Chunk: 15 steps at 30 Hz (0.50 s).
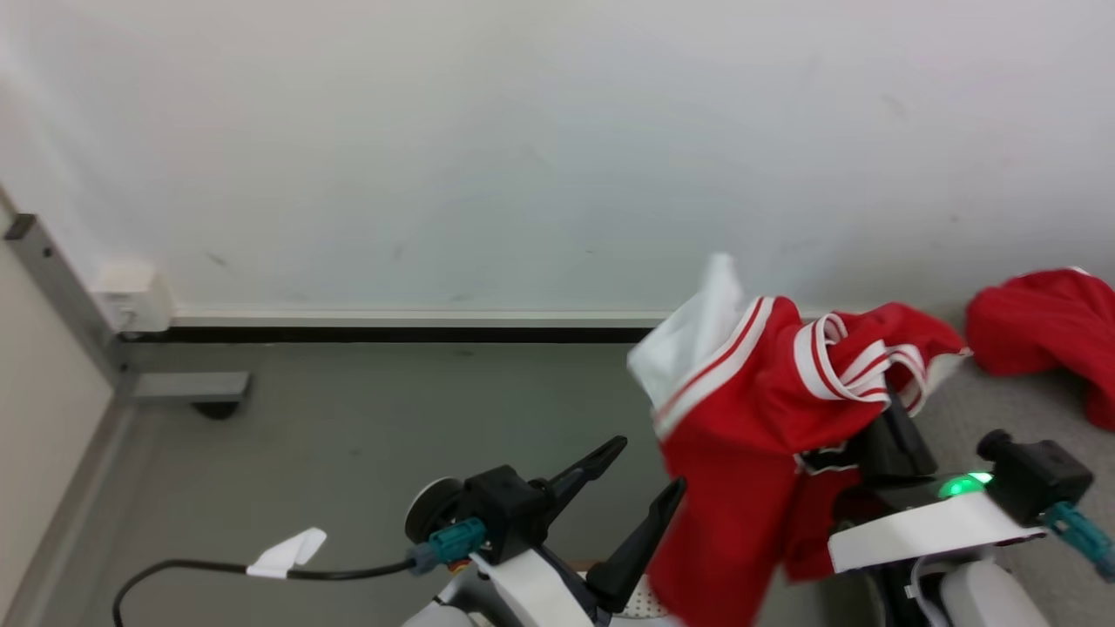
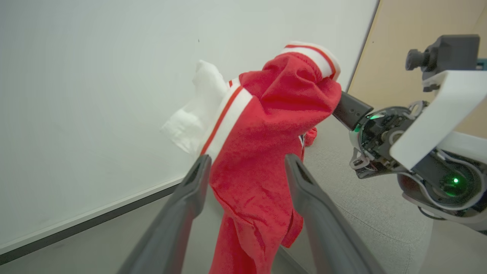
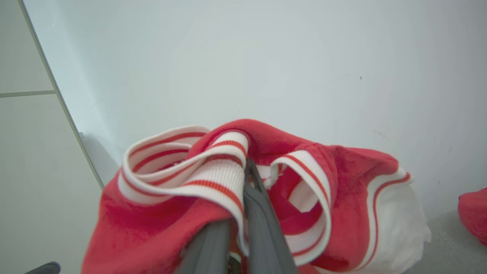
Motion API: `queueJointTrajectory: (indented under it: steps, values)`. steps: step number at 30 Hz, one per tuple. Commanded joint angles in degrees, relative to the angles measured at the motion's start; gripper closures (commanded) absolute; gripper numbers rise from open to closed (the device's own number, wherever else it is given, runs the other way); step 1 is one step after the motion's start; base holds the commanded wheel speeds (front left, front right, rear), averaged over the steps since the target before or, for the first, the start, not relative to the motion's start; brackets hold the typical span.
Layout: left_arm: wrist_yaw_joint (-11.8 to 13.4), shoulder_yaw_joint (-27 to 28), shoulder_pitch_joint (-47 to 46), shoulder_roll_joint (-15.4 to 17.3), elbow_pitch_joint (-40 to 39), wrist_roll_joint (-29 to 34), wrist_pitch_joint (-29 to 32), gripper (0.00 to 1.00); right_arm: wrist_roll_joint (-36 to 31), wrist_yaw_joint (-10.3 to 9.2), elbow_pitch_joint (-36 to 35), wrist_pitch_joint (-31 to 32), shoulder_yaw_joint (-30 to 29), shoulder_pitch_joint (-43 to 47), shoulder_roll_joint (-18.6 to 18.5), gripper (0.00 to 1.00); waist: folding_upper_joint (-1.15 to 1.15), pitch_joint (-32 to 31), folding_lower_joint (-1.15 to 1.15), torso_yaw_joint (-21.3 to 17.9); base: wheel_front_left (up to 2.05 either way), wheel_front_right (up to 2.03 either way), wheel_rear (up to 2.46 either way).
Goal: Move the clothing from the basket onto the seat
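A red garment of the clothing (image 1: 740, 435), with white striped trim, hangs in the air beside the seat's left edge. My right gripper (image 3: 247, 169) is shut on its striped collar band, and most of its fingers are hidden by fabric. In the left wrist view, the fingers of my left gripper (image 2: 247, 165) stand open and the hanging garment (image 2: 262, 152) shows between and just beyond them. Whether they touch it I cannot tell. A second red garment (image 1: 1045, 335) lies on the grey seat (image 1: 1002, 418). A sliver of the perforated white basket (image 1: 643, 601) peeks out at the bottom edge.
A white wall with a dark baseboard (image 1: 392, 333) stands straight ahead above the grey floor (image 1: 348, 435). A black cable with a white tag (image 1: 287, 553) trails at the lower left. A pale panel with a grey metal frame (image 1: 61, 296) borders the left side.
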Motion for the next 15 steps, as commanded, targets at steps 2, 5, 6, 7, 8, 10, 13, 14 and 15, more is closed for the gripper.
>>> queueJointTrajectory:
  steps: [2,5,6,7,8,10,13,14,15]
  values:
    - [-0.2,-0.3,0.6,0.5,-0.5,0.4,-0.9,0.0,-1.4,-0.13,-1.8,-0.2,-2.3,0.7,-1.2,1.0,0.0,1.9,0.0,-4.6,0.0,0.0,0.0]
    - [-0.6,-0.4,-0.1,0.4,-0.9,0.9,-2.0,0.0,-2.6,-0.13,-3.8,0.0,-4.5,0.7,-2.3,1.0,0.0,3.1,0.0,-7.4,0.0,0.0,0.0]
    - [-0.8,-0.5,-0.4,0.4,-1.0,1.2,-2.2,0.0,-3.0,-0.13,-4.5,0.2,-5.2,0.8,-2.6,1.0,0.0,3.4,0.0,-8.3,0.0,0.0,0.0]
    - [-1.0,-0.6,-0.8,0.4,-1.1,1.3,-2.5,0.0,-3.3,-0.13,-5.1,0.3,-6.0,0.9,-2.9,1.0,0.0,3.8,0.0,-9.2,0.0,0.0,0.0]
    - [-1.1,-0.6,-1.0,0.4,-1.1,1.6,-2.6,0.0,-3.5,-0.13,-5.8,0.6,-6.6,1.1,-3.1,1.0,0.0,4.2,0.0,-10.2,0.0,0.0,0.0]
    - [-1.3,-0.6,-1.4,0.5,-1.2,1.9,-3.0,0.0,-4.1,-0.13,-7.2,1.0,-8.1,1.5,-3.4,1.0,0.0,5.1,0.0,-12.1,0.0,0.0,0.0]
    - [-1.8,-0.9,-1.6,0.7,-1.0,2.1,-3.4,0.0,-4.6,-0.13,-9.1,1.6,-9.9,2.6,-3.3,1.0,0.0,6.1,0.0,-15.0,0.0,0.0,0.0]
    - [-1.8,-0.9,-1.8,0.9,-0.9,2.3,-3.5,0.0,-4.8,-0.13,-9.6,1.7,-10.4,3.0,-3.2,1.0,0.0,6.4,0.0,-15.9,0.0,0.0,0.0]
    - [-1.9,-0.9,-1.9,1.0,-0.9,2.5,-3.6,0.0,-5.0,-0.13,-10.3,1.8,-10.7,3.5,-3.1,1.0,0.0,6.7,0.0,-16.8,0.0,0.0,0.0]
